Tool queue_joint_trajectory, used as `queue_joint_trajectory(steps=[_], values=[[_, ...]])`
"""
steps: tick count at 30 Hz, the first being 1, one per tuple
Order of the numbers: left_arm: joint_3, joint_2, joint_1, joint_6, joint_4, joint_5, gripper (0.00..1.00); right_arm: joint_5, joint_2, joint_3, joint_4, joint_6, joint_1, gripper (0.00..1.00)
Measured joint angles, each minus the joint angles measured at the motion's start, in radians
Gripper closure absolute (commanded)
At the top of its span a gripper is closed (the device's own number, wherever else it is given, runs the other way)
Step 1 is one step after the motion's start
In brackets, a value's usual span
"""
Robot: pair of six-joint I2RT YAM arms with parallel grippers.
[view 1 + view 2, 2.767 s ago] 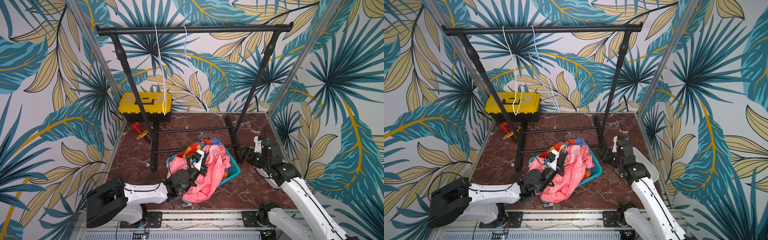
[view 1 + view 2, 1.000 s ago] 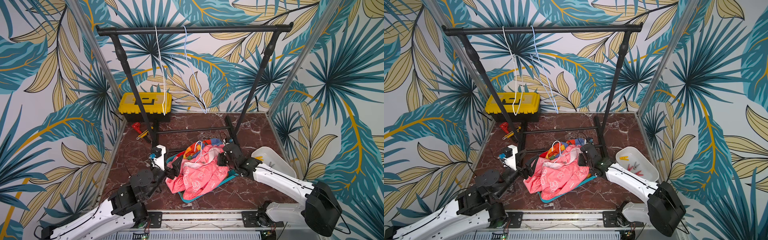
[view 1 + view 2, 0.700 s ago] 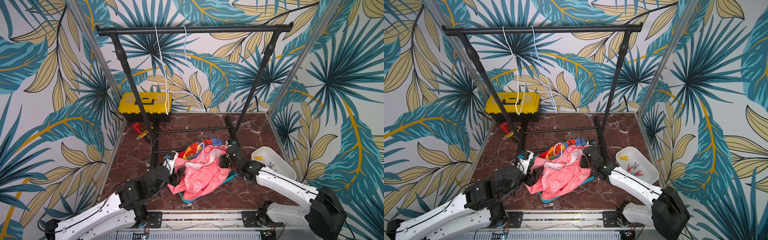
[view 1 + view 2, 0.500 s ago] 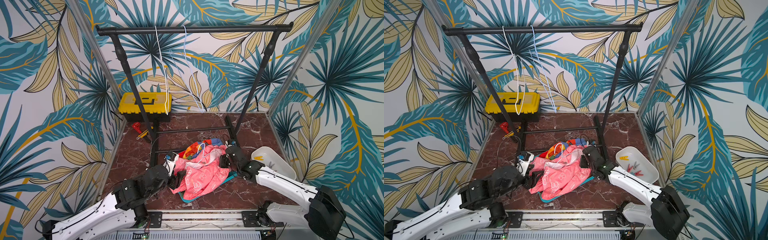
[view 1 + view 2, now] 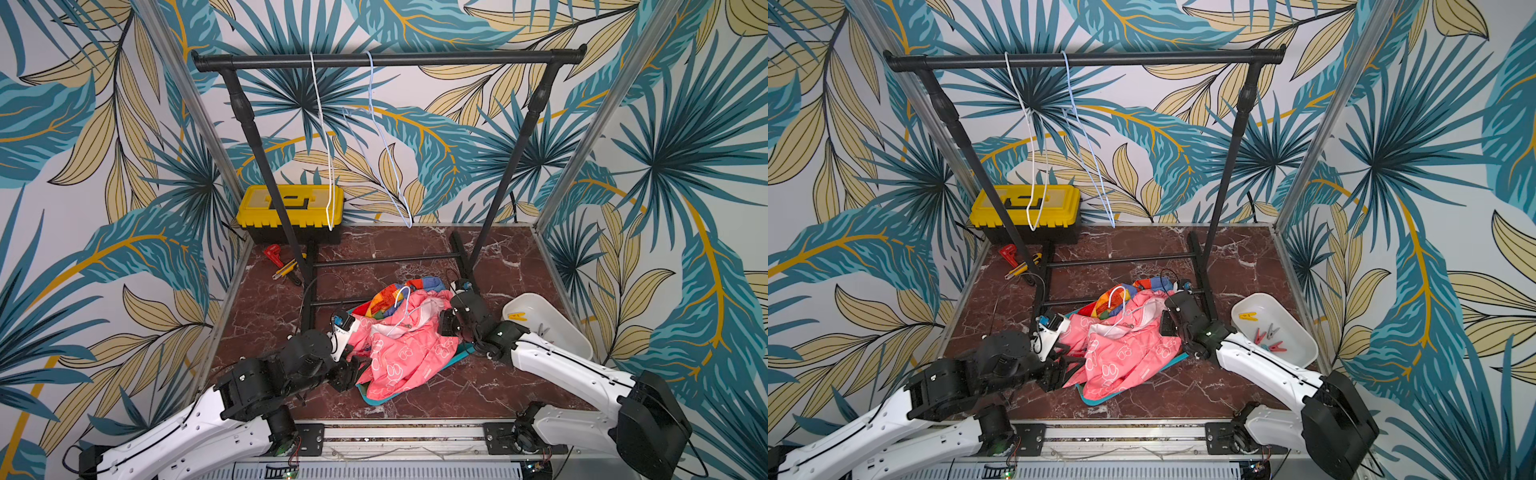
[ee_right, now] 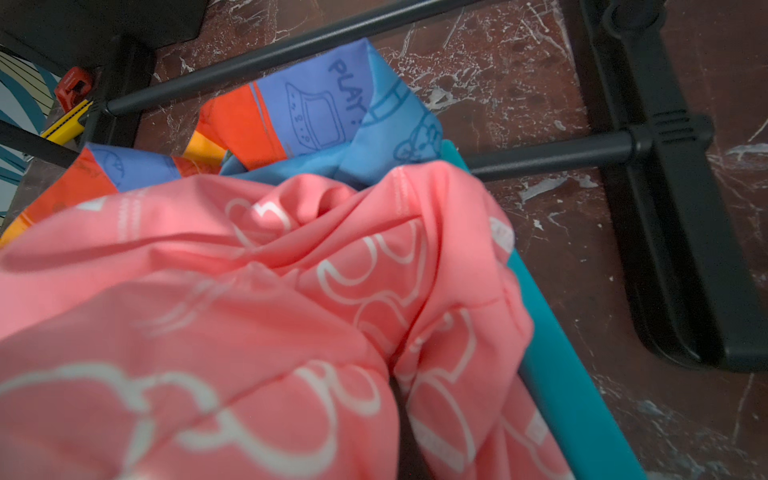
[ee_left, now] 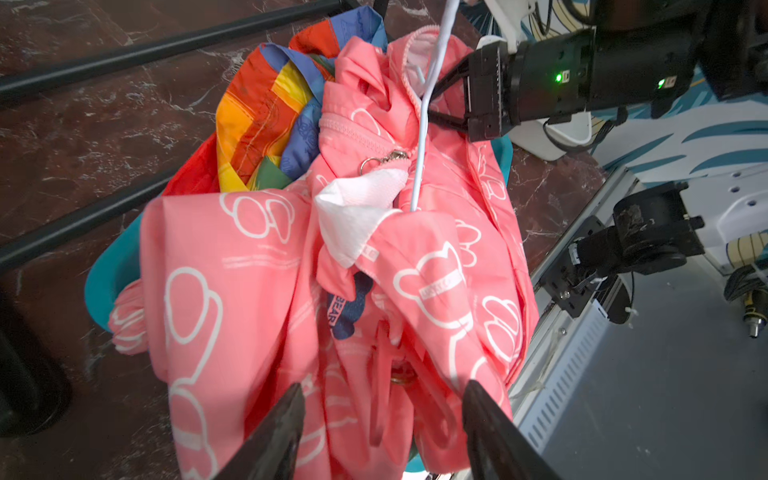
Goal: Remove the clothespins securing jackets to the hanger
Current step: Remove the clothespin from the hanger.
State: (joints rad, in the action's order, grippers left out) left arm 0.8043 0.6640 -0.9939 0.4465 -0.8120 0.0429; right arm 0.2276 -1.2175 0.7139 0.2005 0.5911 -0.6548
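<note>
The left hand (image 7: 383,385) is open, fingers (image 7: 282,428) either side of a pink clothespin (image 7: 379,399) on the pink jacket (image 7: 232,291); the right hand (image 7: 430,102) is closed on the white hanger (image 7: 419,158).

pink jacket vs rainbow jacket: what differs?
Print: the pink jacket has white bear outlines; the rainbow jacket has red, orange, yellow, blue stripes. Layering: the pink jacket lies on top; the rainbow jacket is mostly buried beneath. Hanger: a white hanger runs into the pink jacket's neck; none shows in the rainbow jacket. Both are crumpled in the teal basket.
</note>
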Motion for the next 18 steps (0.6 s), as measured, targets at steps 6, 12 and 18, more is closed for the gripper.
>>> queue_joint_trajectory(steps=[6,12,18], values=[[0.000,0.020,0.001,-0.014,-0.003,-0.016,0.55,0.000,0.000,0.000,0.003,0.001,0.000,1.00],[0.000,0.015,0.003,-0.026,-0.003,-0.026,0.66,-0.001,0.000,0.002,0.003,0.004,0.000,1.00],[0.000,0.009,0.005,-0.033,-0.003,-0.034,0.77,-0.002,-0.003,0.006,0.006,0.005,0.001,1.00]])
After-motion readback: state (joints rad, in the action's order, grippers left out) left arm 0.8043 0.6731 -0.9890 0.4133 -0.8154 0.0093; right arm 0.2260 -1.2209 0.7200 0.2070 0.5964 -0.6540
